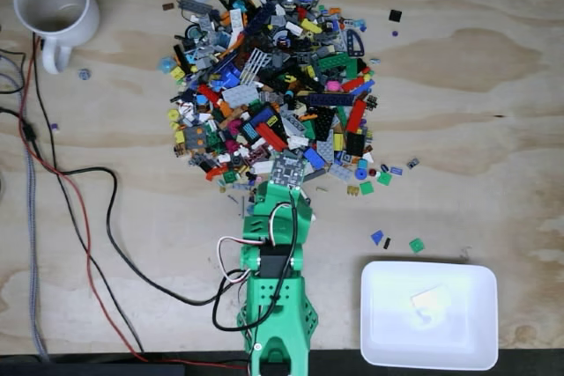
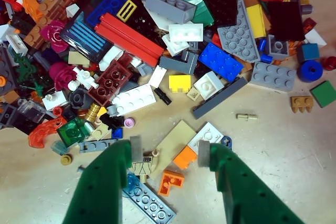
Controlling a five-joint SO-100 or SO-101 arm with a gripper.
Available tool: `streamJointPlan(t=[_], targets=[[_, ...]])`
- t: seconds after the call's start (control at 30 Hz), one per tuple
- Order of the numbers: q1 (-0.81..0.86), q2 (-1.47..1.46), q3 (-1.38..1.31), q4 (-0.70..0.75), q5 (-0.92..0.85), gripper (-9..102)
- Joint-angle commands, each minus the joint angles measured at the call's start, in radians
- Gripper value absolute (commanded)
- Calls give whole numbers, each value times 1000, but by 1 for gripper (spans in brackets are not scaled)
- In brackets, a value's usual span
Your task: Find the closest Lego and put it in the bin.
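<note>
A big heap of mixed Lego [image 1: 273,68] covers the upper middle of the wooden table in the fixed view. My green gripper [image 1: 284,184] reaches its near edge. In the wrist view the gripper [image 2: 170,150] is open, its fingers [image 2: 113,177] well above the table with nothing held. Between them lie a tan flat tile [image 2: 176,142] and a small orange piece [image 2: 185,157]. An orange L-shaped piece [image 2: 170,181] and a grey-blue plate [image 2: 149,203] lie closer in. The white bin [image 1: 388,323] sits at the lower right, to the right of the arm.
A white mug [image 1: 55,6] stands at the top left. Black, red and grey cables [image 1: 97,244] run down the left side to the arm's base. A few loose pieces [image 1: 416,244] lie between the heap and the bin. The table's front edge is just below the bin.
</note>
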Motion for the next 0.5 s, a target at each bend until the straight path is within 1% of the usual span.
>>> streamJointPlan(t=[0.0,0.47], targets=[[-11,-6,-63,0,11,17],[-6,-5,-66,6,5,17]])
